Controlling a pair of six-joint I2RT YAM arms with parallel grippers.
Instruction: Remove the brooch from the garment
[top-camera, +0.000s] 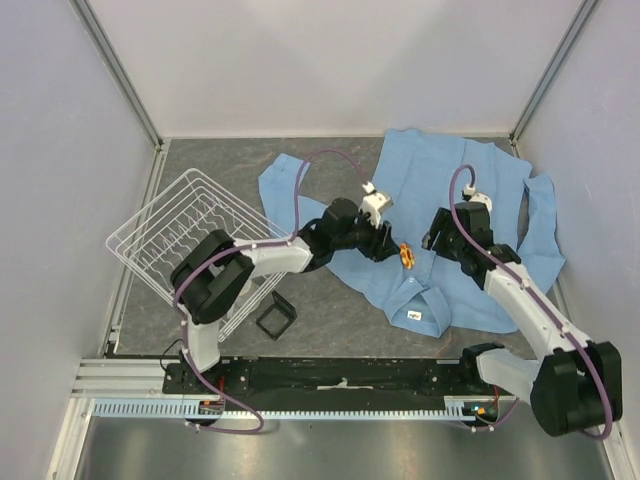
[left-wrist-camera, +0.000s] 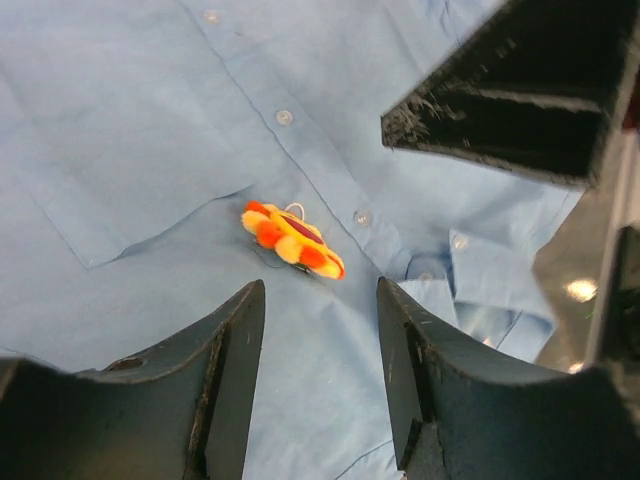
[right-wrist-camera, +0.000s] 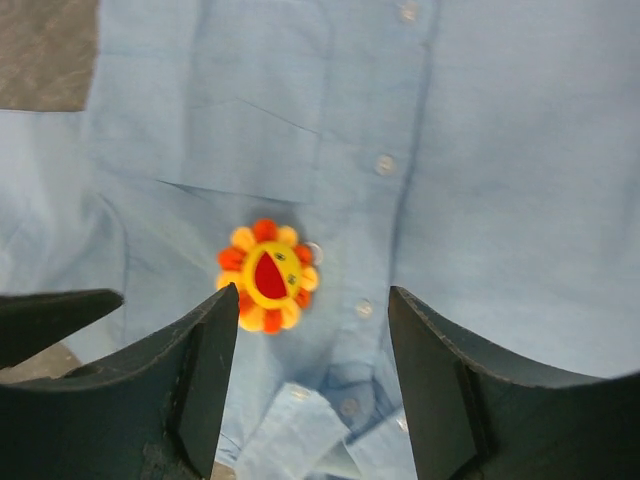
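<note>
Fingers (right-wrist-camera: 205, 350) spread partway on both arms, nothing gripped. Right gripper (right-wrist-camera: 312, 310) and left gripper (left-wrist-camera: 320, 300) hang just over the light blue shirt (top-camera: 450, 190) laid out on the table (top-camera: 330, 300). Wire rack (top-camera: 180, 225) sits off left, with a black square frame (top-camera: 275, 315) outside it, near its corner. Brooch (right-wrist-camera: 267, 275) is on the shirt beside the button row, between both grippers.

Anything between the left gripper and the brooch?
Nothing but bare garment cloth; left wrist view shows the left gripper just short of the brooch.
</note>
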